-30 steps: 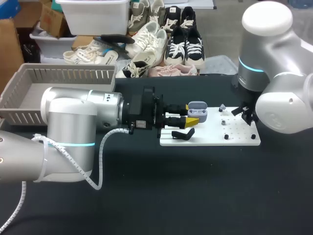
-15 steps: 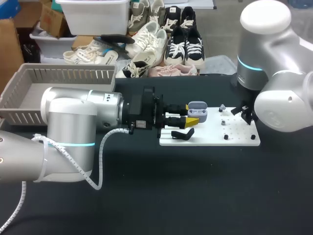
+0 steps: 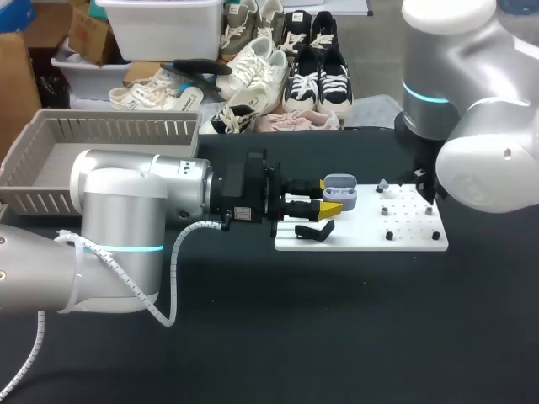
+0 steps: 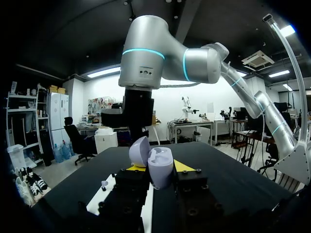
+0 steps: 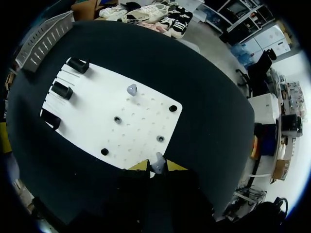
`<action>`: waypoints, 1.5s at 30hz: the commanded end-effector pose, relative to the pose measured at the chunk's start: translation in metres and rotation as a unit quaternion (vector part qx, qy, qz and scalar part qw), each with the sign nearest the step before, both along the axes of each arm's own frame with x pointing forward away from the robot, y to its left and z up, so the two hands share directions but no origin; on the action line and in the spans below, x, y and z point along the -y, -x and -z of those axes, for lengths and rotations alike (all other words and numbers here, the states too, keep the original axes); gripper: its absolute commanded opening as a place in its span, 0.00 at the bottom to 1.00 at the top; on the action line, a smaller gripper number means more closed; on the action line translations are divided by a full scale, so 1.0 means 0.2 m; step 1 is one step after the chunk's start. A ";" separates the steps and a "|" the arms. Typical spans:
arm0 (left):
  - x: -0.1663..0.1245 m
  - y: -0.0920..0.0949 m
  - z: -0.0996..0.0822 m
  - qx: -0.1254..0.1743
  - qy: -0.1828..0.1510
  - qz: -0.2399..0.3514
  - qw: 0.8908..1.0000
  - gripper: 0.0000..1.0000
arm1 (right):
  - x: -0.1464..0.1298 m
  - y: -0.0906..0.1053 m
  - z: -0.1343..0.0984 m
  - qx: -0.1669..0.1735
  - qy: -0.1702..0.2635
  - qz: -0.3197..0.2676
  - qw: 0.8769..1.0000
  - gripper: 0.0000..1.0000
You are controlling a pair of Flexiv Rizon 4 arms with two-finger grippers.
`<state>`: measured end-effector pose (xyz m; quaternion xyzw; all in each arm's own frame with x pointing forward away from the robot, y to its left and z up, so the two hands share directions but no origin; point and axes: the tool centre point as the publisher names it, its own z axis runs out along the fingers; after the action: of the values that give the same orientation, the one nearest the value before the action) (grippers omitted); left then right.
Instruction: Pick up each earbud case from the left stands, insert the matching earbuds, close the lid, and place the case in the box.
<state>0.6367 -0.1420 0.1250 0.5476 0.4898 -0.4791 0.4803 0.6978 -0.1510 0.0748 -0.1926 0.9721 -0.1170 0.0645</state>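
Left end effector (image 4: 156, 171) pinches the open earbud case (image 4: 159, 164) from 2 sides. The lid (image 4: 138, 150) is tipped back, and the case is held just over the left end of the white board (image 3: 370, 240), by the black stands (image 5: 61, 90). Right end effector (image 5: 156, 166) hangs above the board's right end w/ a tiny pale earbud (image 5: 157, 161) squeezed btw its yellow tips. A 2nd earbud (image 5: 131, 89) sits on the board. The box (image 3: 109, 126) is well apart, on the left of the worktop (image 3: 337, 337).

What could go wrong, I think:
- The earbud is small and smooth, so it may slip or turn in the tips and drop.
- If it's turned the wrong way, or goes to the wrong hole, it won't sit down flat, and then the lid can't shut.
- A hard push could twist the case in the left grip or knock it out.
- The 2 arms must come very close, so they could bump.
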 end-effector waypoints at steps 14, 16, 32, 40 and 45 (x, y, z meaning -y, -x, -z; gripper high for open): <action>0.00 0.01 0.00 0.001 0.001 -0.003 1.000 0.00 | -0.15 0.33 -0.26 -0.020 -0.020 0.007 1.000 0.00; 0.00 0.01 0.00 0.001 0.001 -0.003 1.000 0.00 | -0.15 0.33 -0.26 -0.020 -0.020 0.007 1.000 0.00; 0.00 0.01 0.00 0.001 0.001 -0.003 1.000 0.00 | -0.18 0.32 -0.29 0.002 -0.039 0.070 0.997 0.00; 0.00 0.01 0.00 0.001 0.001 -0.003 1.000 0.00 | -0.19 0.29 -0.28 0.014 -0.075 0.230 0.970 0.00; 0.00 0.01 0.00 0.001 0.001 -0.003 1.000 0.00 | -0.17 0.27 -0.26 0.011 -0.099 0.303 0.948 0.00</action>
<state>0.6366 -0.1420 0.1251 0.5476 0.4898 -0.4791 0.4803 0.6410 -0.1141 0.1276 0.0517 0.9954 -0.0545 0.0591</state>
